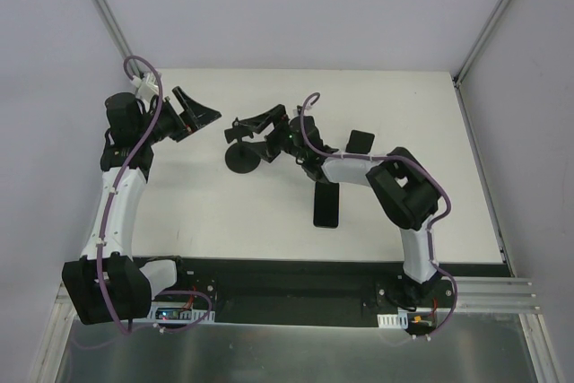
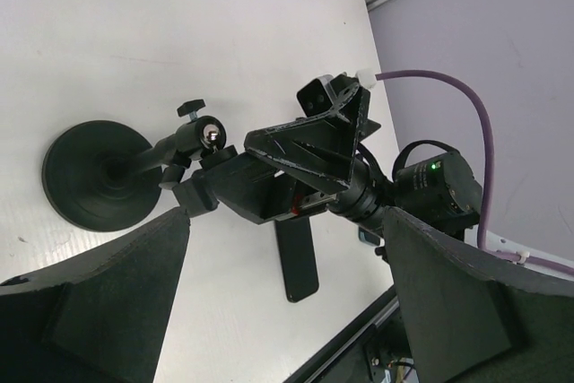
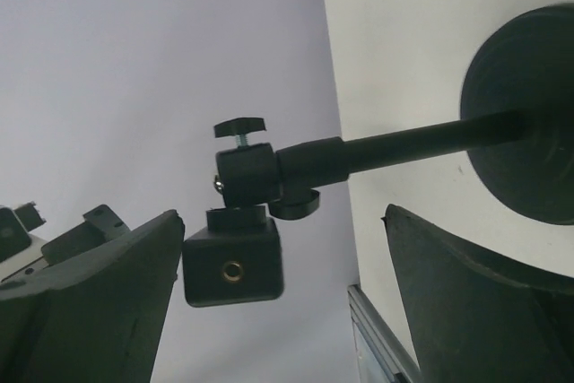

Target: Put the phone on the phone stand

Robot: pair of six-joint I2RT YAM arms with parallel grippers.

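Phone stand [image 1: 242, 158]: round black base, perhaps matte

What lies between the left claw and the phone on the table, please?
The phone stand stands there, the right claw open around its holder; the top external view shows it.

The setting is recognised as a robotics laboratory test cell. A white desk [image 1: 224, 213] is enclosed by plain pale panels [image 1: 296, 6], which are set beyond the left pincer [image 1: 195, 118] and the right pincer [image 1: 244, 132] and to either side of them. The panels are framed by aluminium struts [image 1: 100, 6]. Behind the pincers, a black mounting plate [image 1: 296, 277] is fixed at the near edge, with slotted aluminium rail [image 1: 489, 289] beside it. Purple cables [image 2: 490, 150] are strapped along the arms, and bare circuit boards [image 1: 175, 314] are exposed at their bases.
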